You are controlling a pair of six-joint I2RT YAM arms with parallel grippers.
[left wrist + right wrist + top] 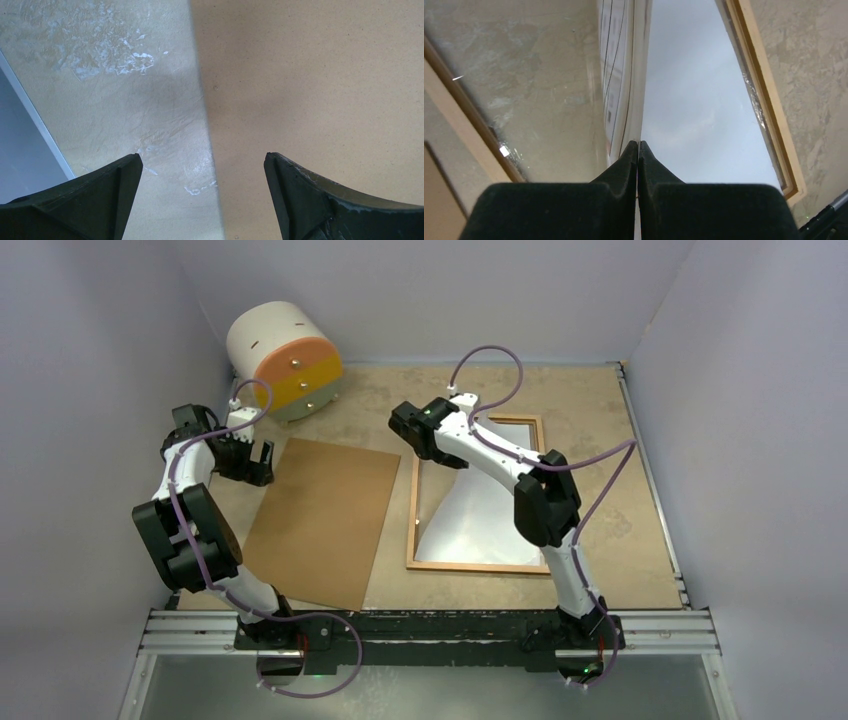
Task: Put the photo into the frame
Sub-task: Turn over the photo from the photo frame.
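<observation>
White-backed rectangular paper photo [480, 515] is pinched at its far edge by the right gripper [428, 443], whose two black fingers are pressed together on the sheet. The sheet bows downward from that grip, plain side up, and its near edge reaches the near rail of the thin orange-brown wooden frame [475, 567]. From the right wrist camera the photo [621, 90] runs almost edge-on away from the right gripper [638, 146], a sliver of the printed side showing on the left. Below it lies the frame's glass pane, and the wooden rail [764, 90] slants along the right.

The frame lies flat on the mottled tan tabletop [620, 490], right of centre. Just beside its left rail lies a plain brown rectangular backing board [320, 520], flat and slightly angled. The left gripper [255, 462] hovers at the board's far left corner with its fingers spread wide and nothing between them. In its wrist view the left gripper [202, 165] straddles the board's edge [310, 90], one finger over bare tabletop, the other over the board. A white cylinder with an orange and yellow face [285, 355] lies on its side in the far left corner.
</observation>
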